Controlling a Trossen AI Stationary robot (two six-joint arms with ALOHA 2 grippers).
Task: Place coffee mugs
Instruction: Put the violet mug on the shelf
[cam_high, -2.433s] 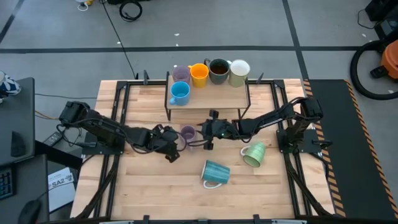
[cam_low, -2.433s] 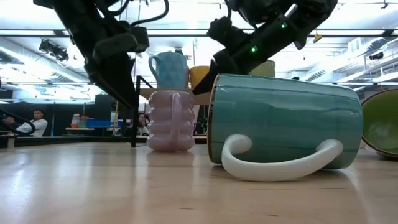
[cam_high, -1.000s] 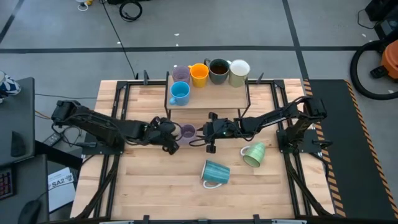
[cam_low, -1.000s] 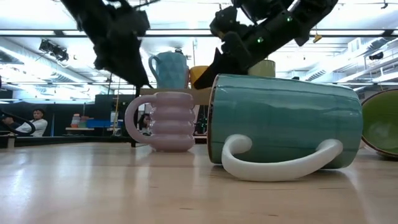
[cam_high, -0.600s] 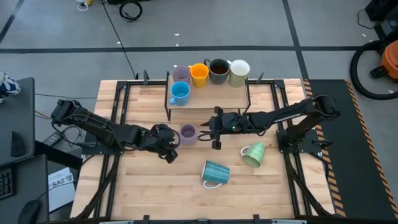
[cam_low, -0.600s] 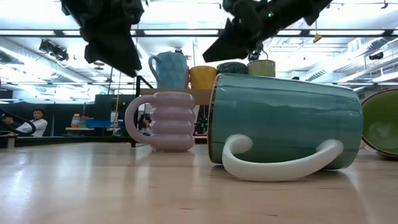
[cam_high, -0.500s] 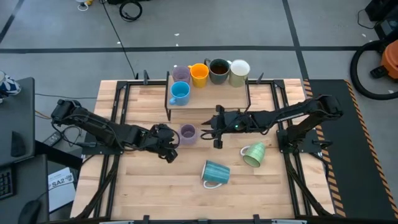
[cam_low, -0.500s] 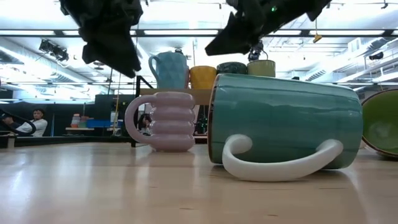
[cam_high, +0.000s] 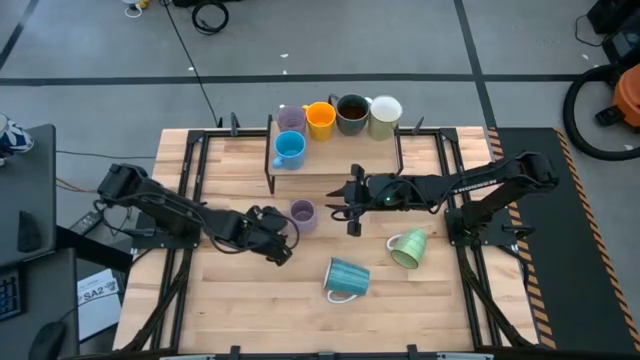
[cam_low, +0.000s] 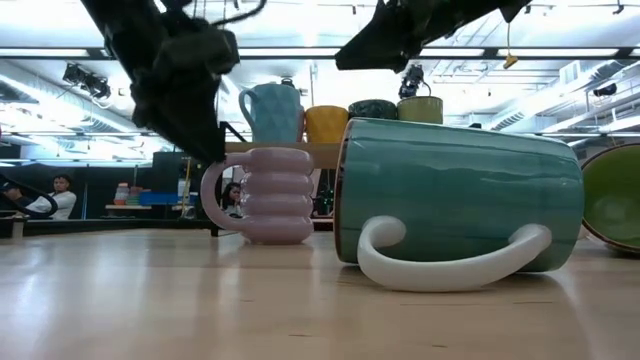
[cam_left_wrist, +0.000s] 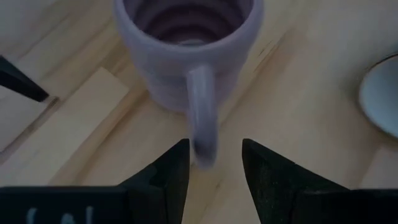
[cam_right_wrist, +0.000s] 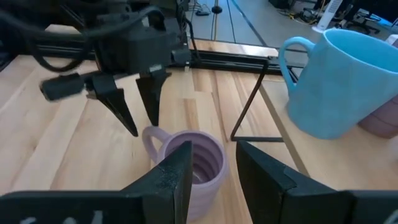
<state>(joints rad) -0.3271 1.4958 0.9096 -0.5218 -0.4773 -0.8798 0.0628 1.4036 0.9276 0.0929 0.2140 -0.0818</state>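
Lavender mug (cam_high: 302, 212) upright at frame centre, nothing gripping it.

My left gripper (cam_high: 283, 243) sits lower left of it, fingers parted astride its handle (cam_left_wrist: 203, 118); my right gripper (cam_high: 347, 205) hovers just right, partly open, empty.

The pale green mug (cam_low: 614, 195) is cut off by the low view's edge.
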